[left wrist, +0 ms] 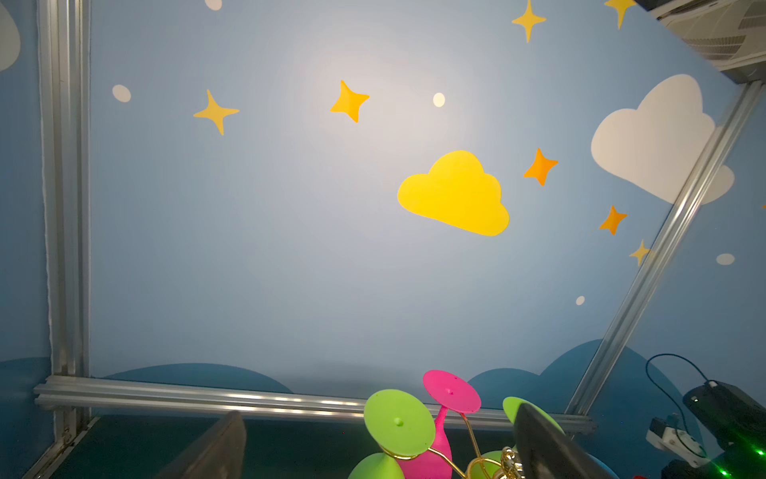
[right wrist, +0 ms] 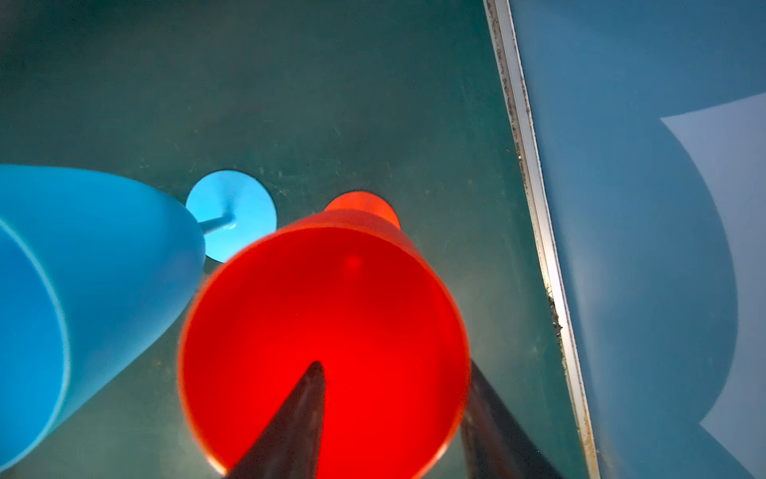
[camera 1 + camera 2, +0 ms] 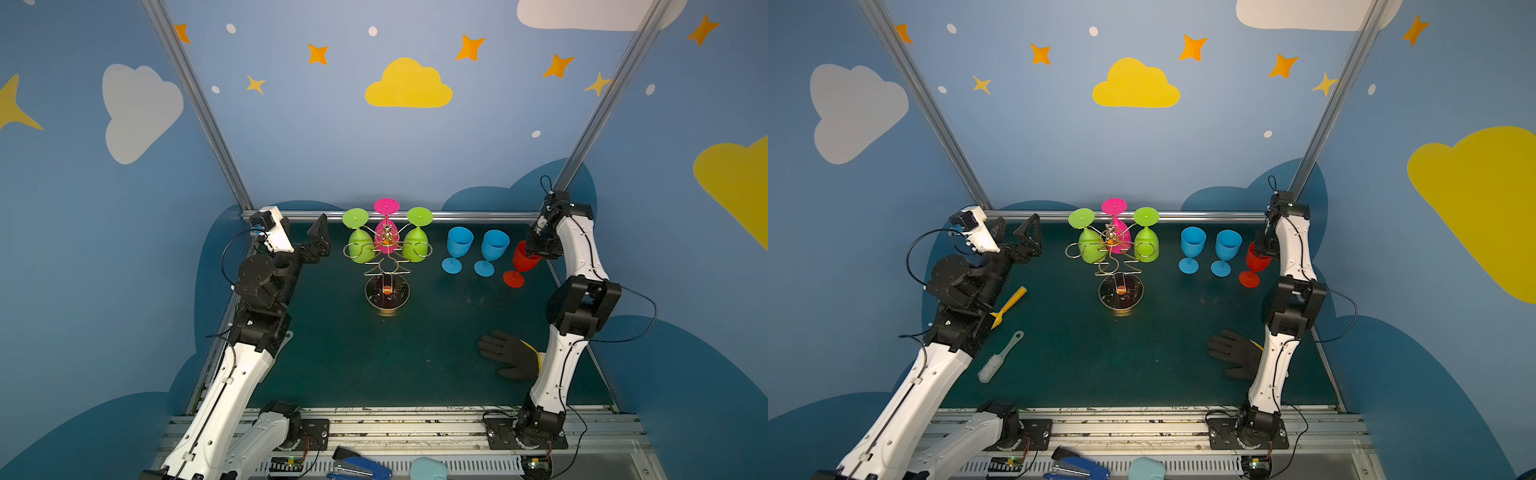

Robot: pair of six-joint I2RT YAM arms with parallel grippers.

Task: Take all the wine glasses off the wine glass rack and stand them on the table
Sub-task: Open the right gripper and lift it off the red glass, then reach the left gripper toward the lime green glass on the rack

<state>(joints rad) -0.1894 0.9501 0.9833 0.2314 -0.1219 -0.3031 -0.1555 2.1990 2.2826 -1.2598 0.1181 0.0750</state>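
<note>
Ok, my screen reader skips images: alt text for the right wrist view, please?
Looking down into a red wine glass on the green table; the open right gripper straddles its rim, one finger inside, one outside. A blue wine glass stands alongside.

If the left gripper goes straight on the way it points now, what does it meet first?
The left gripper would probably meet the wall behind the rack first; depth is unclear.
</note>
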